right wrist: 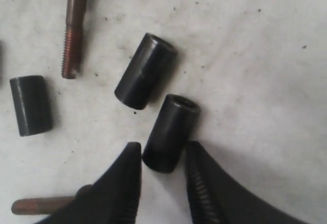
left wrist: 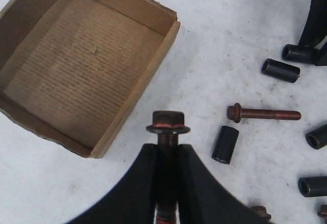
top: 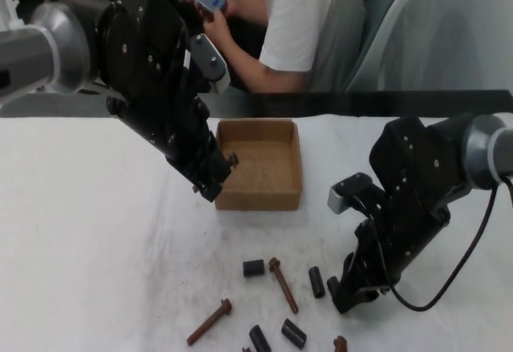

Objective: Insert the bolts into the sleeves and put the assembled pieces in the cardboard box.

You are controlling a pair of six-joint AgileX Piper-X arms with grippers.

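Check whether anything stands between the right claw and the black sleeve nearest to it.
Nothing visible does. The right claw is open, with one end of the black cylindrical sleeve lying between its fingers. A second black sleeve lies close beside that sleeve's far end, outside the fingers.

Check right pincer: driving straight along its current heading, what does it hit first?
Most likely the black sleeve, whose near end sits between the right pincer's open fingers. A second sleeve lies just beyond, off to one side. How far the bench is below is unclear.
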